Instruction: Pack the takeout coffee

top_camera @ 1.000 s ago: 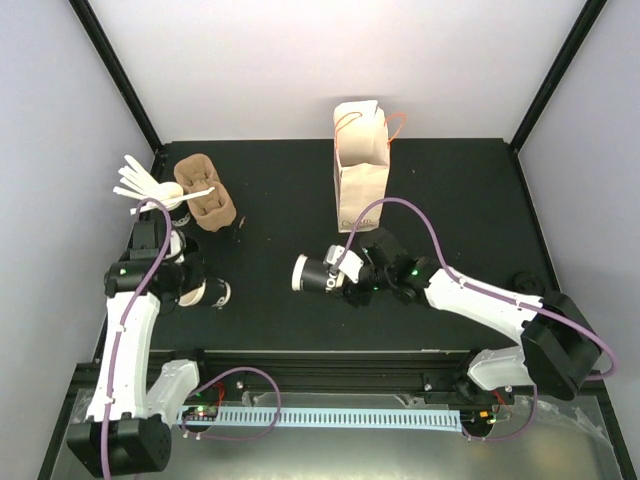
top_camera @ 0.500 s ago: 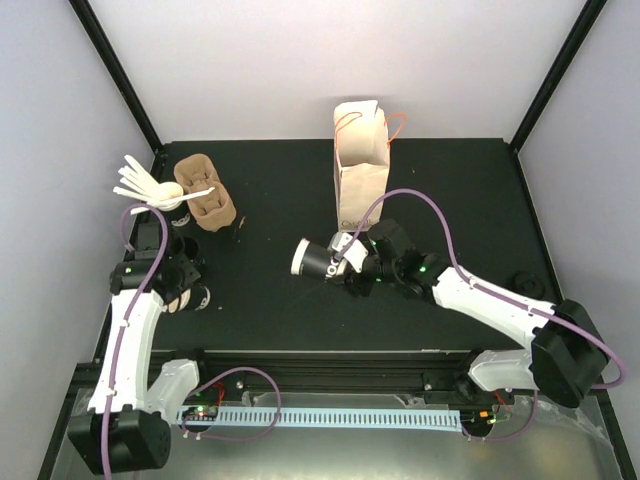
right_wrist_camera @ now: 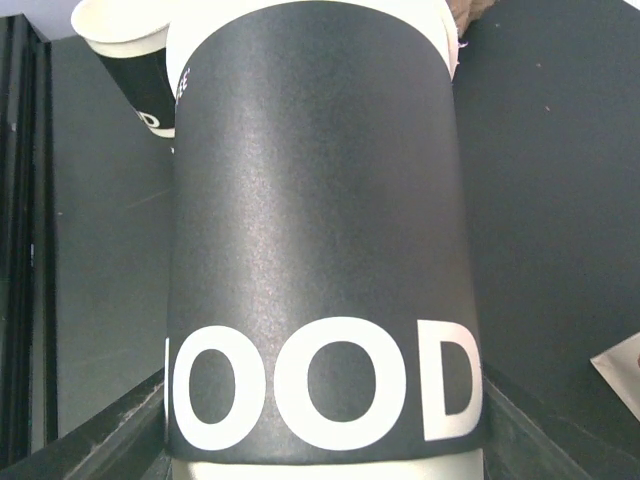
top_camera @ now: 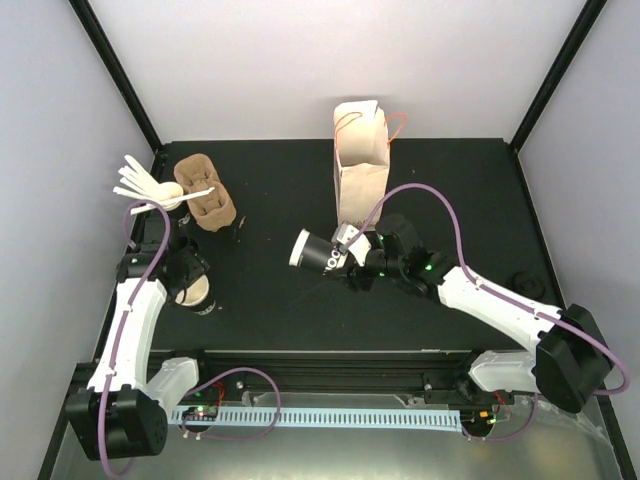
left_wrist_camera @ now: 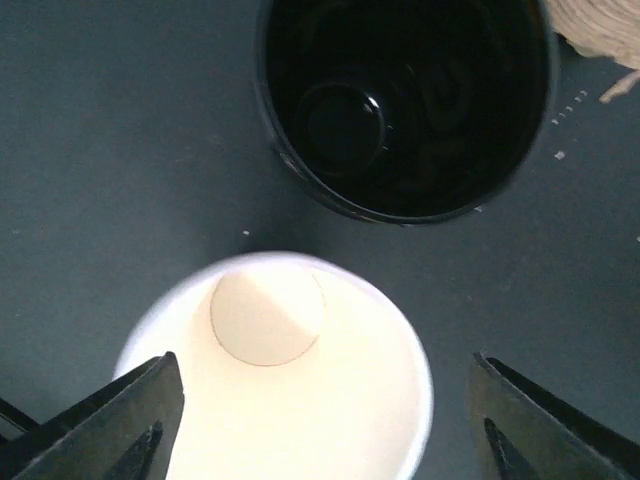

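Observation:
One takeout coffee cup [top_camera: 198, 296] stands upright near the table's left edge, lidless, with its tan inside [left_wrist_camera: 280, 370] showing. My left gripper [top_camera: 190, 278] [left_wrist_camera: 320, 425] is open around it, and the right finger stands clear of the cup wall. My right gripper [top_camera: 347, 262] [right_wrist_camera: 325, 425] is shut on a second black cup [top_camera: 318, 251] [right_wrist_camera: 320, 230] with white lettering. This cup is held on its side above the table, its open rim pointing left. An open, empty black cup stands just beyond the left cup.
A tall brown paper bag [top_camera: 360, 165] stands open just behind the right gripper. At the back left are a brown pulp carrier [top_camera: 206, 200] and a black cup of white cutlery [top_camera: 140, 182]. A small dark round thing [top_camera: 525, 283] lies at the right edge.
The left gripper turned its cup from lying to upright and opened, letting it go. The right arm carried its cup slightly farther back, towards the bag.

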